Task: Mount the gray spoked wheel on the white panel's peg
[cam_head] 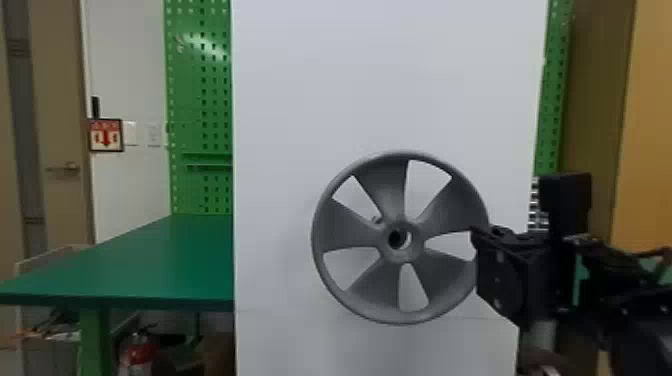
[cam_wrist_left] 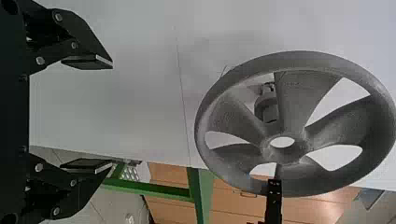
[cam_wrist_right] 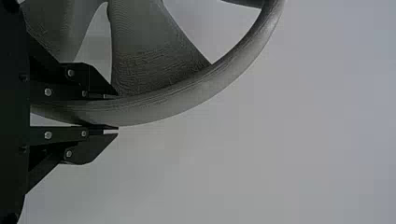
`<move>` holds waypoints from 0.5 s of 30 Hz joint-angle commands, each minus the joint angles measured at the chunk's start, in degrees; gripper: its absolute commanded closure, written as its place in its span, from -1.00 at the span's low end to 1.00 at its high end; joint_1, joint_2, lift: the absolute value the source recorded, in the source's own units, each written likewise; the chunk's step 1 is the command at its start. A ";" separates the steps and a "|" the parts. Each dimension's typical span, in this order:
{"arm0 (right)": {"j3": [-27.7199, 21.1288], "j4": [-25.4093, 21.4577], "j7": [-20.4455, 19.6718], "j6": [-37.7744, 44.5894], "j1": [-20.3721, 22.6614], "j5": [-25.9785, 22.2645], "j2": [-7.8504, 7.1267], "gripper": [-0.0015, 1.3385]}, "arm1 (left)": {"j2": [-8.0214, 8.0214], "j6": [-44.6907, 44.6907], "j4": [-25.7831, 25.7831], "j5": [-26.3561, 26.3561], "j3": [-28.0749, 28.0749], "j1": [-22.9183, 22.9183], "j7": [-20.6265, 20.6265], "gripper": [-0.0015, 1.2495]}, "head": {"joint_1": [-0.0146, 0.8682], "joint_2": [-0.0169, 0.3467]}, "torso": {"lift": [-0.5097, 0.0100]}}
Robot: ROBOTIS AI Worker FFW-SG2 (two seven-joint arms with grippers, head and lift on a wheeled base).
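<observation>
In the head view, my right gripper (cam_head: 477, 240) holds the gray spoked wheel (cam_head: 395, 285) by its right rim, the wheel's face upright before the white panel (cam_head: 300, 90). A bit of the peg (cam_head: 376, 219) shows through a gap between spokes, up and left of the hub. In the right wrist view, my right gripper (cam_wrist_right: 114, 113) is shut on the wheel's rim (cam_wrist_right: 187, 100). In the left wrist view, my left gripper (cam_wrist_left: 109, 114) stands open, away from the wheel (cam_wrist_left: 299, 105); the peg (cam_wrist_left: 267, 105) shows behind the spokes.
To the left of the panel is a green table (cam_head: 150, 265), with a green pegboard (cam_head: 200, 100) rising behind it. A fire extinguisher (cam_head: 137, 352) stands under the table. A tan cabinet (cam_head: 645, 125) is at the far right.
</observation>
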 commanded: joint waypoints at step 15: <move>0.09 4.56 0.00 -3.85 -0.67 -1.17 -0.10 0.83 | 0.05 0.00 0.00 0.06 0.02 -0.09 0.00 -0.20 | -0.69 -0.95 | -0.57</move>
